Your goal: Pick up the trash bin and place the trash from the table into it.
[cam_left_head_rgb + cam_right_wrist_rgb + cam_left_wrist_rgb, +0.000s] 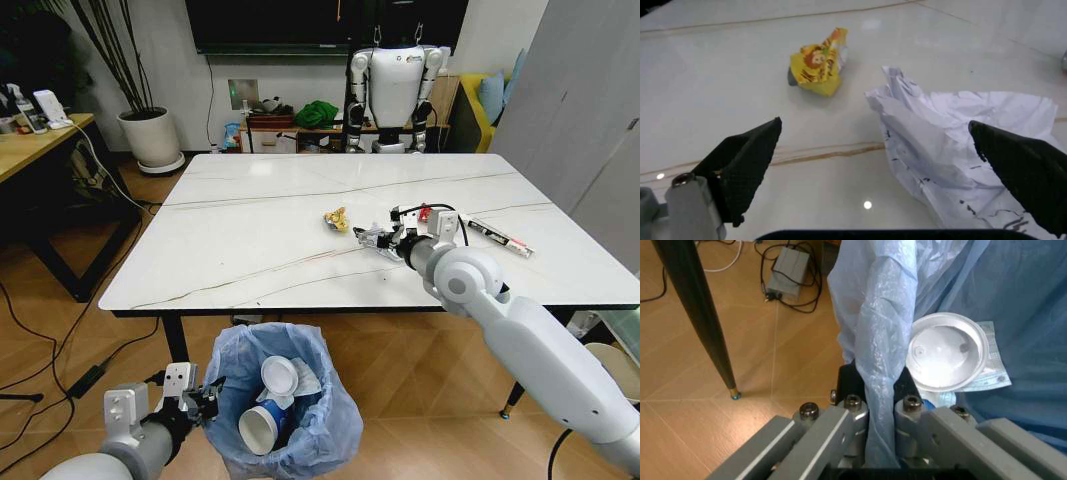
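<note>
The trash bin (300, 440) with its light-blue bag hangs just in front of the table (250, 250). My left gripper (197, 398) is shut on the bag's rim (877, 390). In the bin lie a blue-and-white paper cup (258, 428) and a white lid (948, 357) on a tissue. My right gripper (873, 125) is low over the tabletop, open, and a crumpled white tissue (953, 140) lies between its fingers (747, 160), nearer the other finger. A yellow snack wrapper (819, 62) lies just beyond. A red can (425, 212) and a thin, mostly white stick wrapper (497, 236) lie right of the gripper.
A white humanoid robot (395, 85) stands behind the table's far edge. A wooden desk (30, 140) and a potted plant (150, 135) are at the left. A black table leg (697, 315) and a power adapter (787, 265) with cables are near the bin.
</note>
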Controlling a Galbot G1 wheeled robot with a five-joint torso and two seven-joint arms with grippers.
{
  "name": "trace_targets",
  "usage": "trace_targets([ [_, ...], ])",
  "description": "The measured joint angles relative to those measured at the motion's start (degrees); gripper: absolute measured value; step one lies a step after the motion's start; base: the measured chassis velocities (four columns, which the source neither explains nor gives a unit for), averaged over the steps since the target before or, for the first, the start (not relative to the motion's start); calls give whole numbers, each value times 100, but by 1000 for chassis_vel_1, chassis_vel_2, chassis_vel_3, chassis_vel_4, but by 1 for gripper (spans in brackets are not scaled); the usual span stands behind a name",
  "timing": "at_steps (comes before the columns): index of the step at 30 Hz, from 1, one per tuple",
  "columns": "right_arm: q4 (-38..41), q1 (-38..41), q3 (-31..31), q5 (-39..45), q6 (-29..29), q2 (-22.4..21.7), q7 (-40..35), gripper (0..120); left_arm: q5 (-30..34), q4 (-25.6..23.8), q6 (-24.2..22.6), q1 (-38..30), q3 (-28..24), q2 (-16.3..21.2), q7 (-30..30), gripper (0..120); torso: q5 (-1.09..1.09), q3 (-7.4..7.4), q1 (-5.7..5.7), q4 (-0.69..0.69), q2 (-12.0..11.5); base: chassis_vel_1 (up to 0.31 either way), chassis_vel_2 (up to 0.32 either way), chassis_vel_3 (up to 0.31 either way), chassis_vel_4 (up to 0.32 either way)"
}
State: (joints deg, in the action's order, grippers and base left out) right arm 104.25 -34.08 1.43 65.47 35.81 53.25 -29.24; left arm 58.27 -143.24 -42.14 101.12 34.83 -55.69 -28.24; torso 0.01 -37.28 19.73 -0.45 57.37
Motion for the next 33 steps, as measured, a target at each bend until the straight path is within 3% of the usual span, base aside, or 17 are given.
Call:
trace_targets([
  [3,-109,-11,-2,-49,17,-10,-7,100,4,0,0,1,-2,4,19,0,-1,1,0,-1,0,0,0,0,0],
  [7,-239,-14,-6,-108,15,-8,-15,90,4,0,0,-31,-32,22,65,0,-1,1,0,-1,0,0,0,0,0],
  [31,-348,-57,-57,-383,-99,-33,-7,0,34,0,0,-21,-41,73,101,0,0,1,0,-1,1,0,0,0,0],
  [33,-295,-78,-106,-383,-100,-50,1,0,34,0,0,-21,-41,71,101,0,0,1,0,-1,1,0,0,0,0],
])
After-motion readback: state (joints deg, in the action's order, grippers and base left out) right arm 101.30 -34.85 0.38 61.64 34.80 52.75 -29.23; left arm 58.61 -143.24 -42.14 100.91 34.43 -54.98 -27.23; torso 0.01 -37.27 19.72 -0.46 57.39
